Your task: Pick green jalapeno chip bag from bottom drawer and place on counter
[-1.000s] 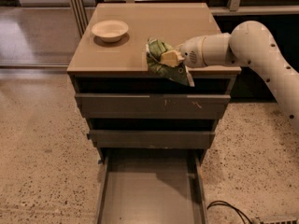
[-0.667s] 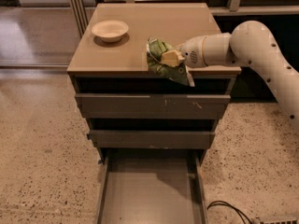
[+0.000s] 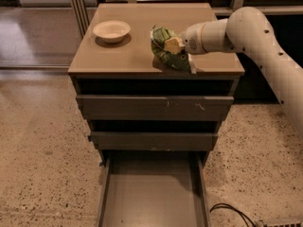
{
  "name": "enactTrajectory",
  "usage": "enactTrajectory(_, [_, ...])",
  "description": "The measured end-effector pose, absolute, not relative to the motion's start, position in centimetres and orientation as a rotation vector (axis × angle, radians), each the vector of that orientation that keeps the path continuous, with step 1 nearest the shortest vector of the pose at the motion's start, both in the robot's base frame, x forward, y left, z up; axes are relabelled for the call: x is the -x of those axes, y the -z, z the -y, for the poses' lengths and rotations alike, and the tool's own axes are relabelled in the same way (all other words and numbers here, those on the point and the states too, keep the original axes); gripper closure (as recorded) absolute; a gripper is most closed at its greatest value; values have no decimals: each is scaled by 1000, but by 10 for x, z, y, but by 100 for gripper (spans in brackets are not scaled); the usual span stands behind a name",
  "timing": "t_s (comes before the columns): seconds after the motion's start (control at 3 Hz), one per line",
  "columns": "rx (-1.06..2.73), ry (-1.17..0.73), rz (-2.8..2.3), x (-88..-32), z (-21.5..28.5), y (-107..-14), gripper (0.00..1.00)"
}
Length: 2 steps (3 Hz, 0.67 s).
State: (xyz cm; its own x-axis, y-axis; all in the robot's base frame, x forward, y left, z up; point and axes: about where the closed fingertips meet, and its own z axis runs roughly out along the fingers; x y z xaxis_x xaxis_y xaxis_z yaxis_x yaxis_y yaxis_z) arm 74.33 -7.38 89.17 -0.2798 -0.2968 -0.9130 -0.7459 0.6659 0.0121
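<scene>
Chip bag (image 3: pixel 162 51) on counter (image 3: pixel 118 56), apparently in end effector (image 3: pixel 172 45); bottom drawer (image 3: pixel 151 198) open.

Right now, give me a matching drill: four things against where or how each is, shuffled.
1 chip bag
2 bowl
3 bottom drawer
4 hand

A pulled open
B back left of the counter
C front right of the counter, gripped
D shut on the bag, over the counter's right side

Pairs: 1-C, 2-B, 3-A, 4-D
</scene>
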Motion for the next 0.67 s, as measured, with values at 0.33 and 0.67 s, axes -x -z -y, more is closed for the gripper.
enactTrajectory(0.33, [762, -463, -1884, -783, 90, -890, 100])
enactTrajectory(0.67, [714, -410, -1908, -809, 103, -875, 100])
